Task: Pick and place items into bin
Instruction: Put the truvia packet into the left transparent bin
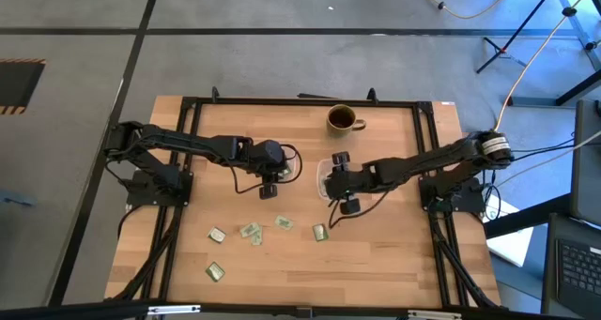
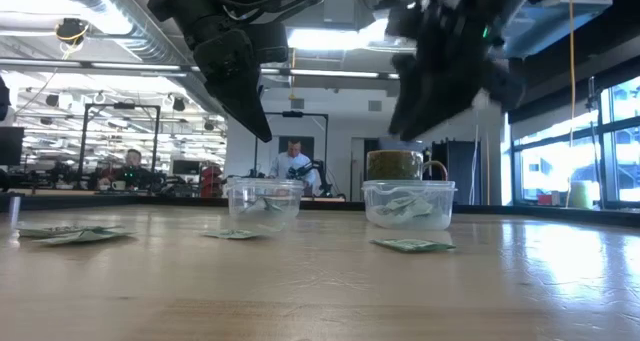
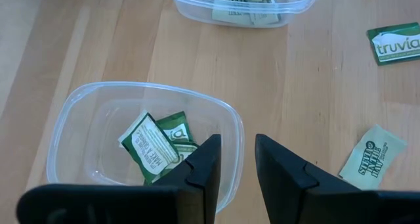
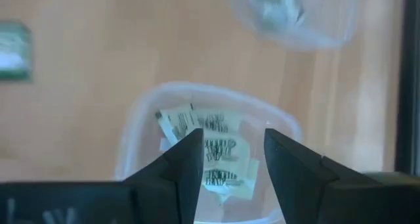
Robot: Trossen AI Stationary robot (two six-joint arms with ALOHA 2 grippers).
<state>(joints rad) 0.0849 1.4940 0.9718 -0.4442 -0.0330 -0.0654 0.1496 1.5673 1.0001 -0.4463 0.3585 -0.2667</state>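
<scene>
Two clear plastic bins stand side by side mid-table. My left gripper (image 1: pixel 271 179) hovers nearly closed and empty over the left bin (image 3: pixel 79 119), which holds a few green and white packets (image 3: pixel 152 145). My right gripper (image 1: pixel 344 183) hovers open and empty over the right bin (image 4: pixel 141 119), which holds several pale packets (image 4: pixel 213 152). Several more packets lie loose on the wood nearer the front edge: one (image 1: pixel 217 235), a second (image 1: pixel 250 232), a third (image 1: pixel 284 223), one below the right bin (image 1: pixel 319 233) and one nearest the front (image 1: pixel 215 272).
A brown mug (image 1: pixel 343 119) stands at the back of the table, behind the bins. In the low view both grippers hang above the bins (image 2: pixel 408 203). People sit in the room beyond the table (image 2: pixel 293 161).
</scene>
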